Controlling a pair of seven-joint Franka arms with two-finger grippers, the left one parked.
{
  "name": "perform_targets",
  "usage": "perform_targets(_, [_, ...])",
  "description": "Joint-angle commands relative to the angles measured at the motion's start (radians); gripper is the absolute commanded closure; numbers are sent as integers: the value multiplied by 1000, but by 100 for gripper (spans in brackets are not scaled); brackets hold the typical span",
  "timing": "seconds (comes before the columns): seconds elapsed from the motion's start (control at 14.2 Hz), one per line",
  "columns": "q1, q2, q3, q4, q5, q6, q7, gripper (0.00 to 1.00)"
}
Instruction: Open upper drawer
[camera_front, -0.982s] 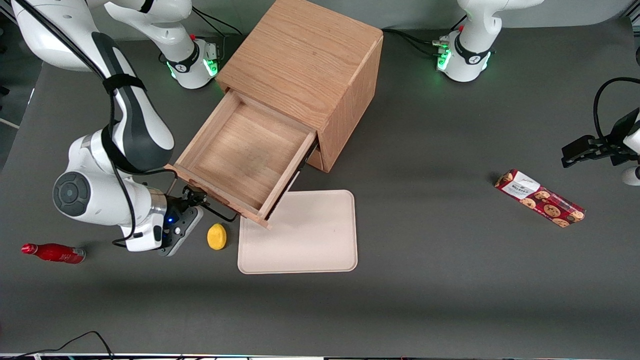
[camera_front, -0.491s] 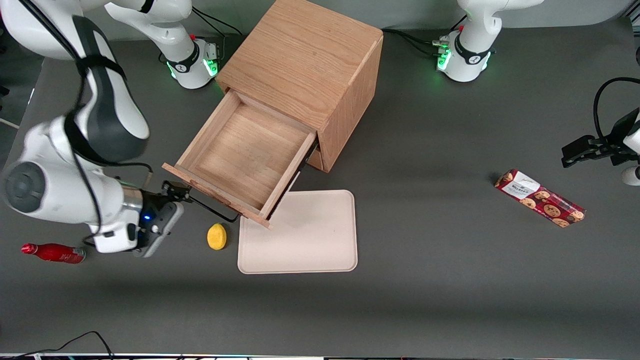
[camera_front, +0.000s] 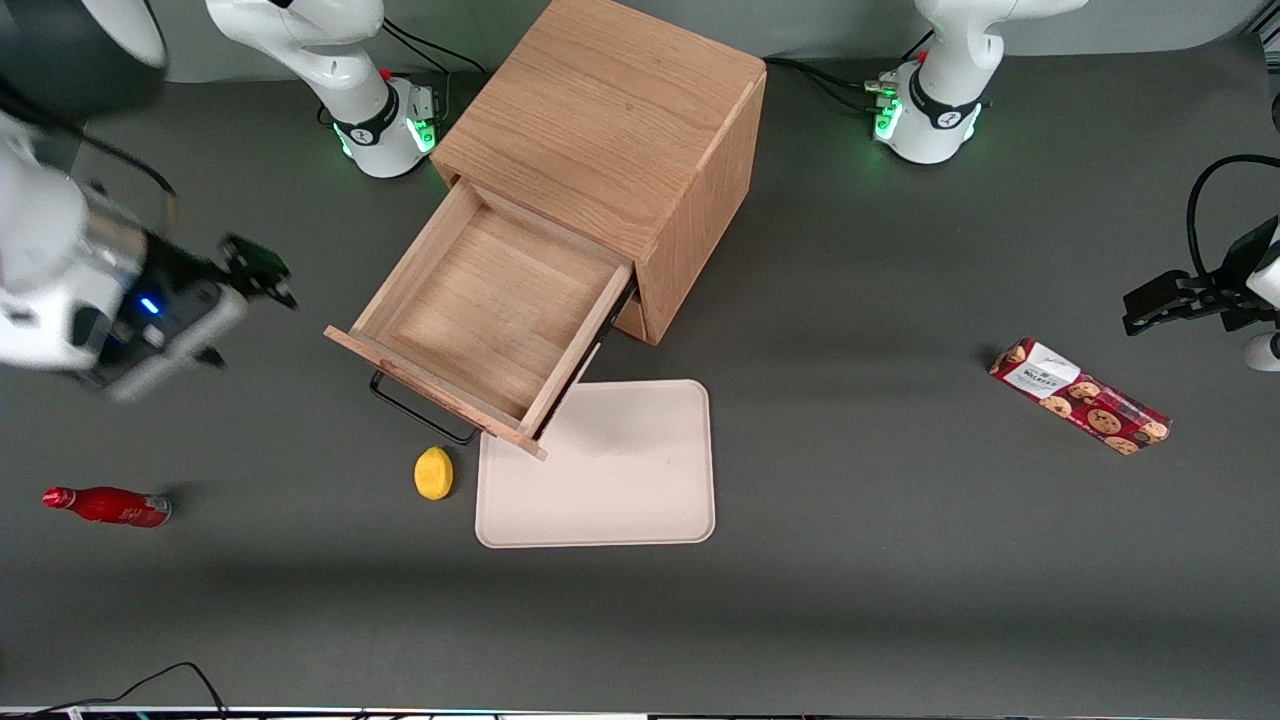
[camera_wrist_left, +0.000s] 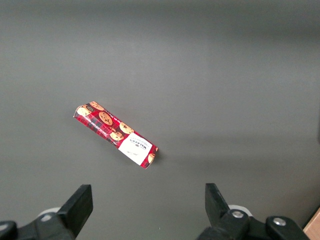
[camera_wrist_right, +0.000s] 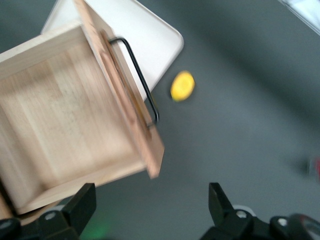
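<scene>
The upper drawer (camera_front: 480, 315) of the oak cabinet (camera_front: 610, 130) stands pulled far out, its shallow wooden tray bare and its thin black bar handle (camera_front: 420, 415) free. The same drawer (camera_wrist_right: 70, 120) and handle (camera_wrist_right: 140, 82) show in the right wrist view. My gripper (camera_front: 258, 268) hangs raised off the table toward the working arm's end, apart from the drawer. It is open and holds nothing; its dark fingers (camera_wrist_right: 80, 205) stand wide with only grey table between them.
A yellow lemon-like object (camera_front: 433, 472) lies beside a cream tray (camera_front: 600, 470), both nearer the front camera than the drawer. A red bottle (camera_front: 108, 506) lies toward the working arm's end. A red cookie pack (camera_front: 1080, 396) lies toward the parked arm's end.
My gripper has let go of the handle and drawn away upward toward the working arm's end. The drawer stays pulled out.
</scene>
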Motion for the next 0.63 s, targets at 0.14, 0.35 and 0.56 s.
perform_targets(0.14, [-1, -352, -97, -389, 11, 19, 233, 0])
perform_targets(0.35, [-1, -431, -177, -465, 12, -16, 219, 0])
perform_targets(0.56, [-1, -377, -203, -451, 11, -16, 215, 0])
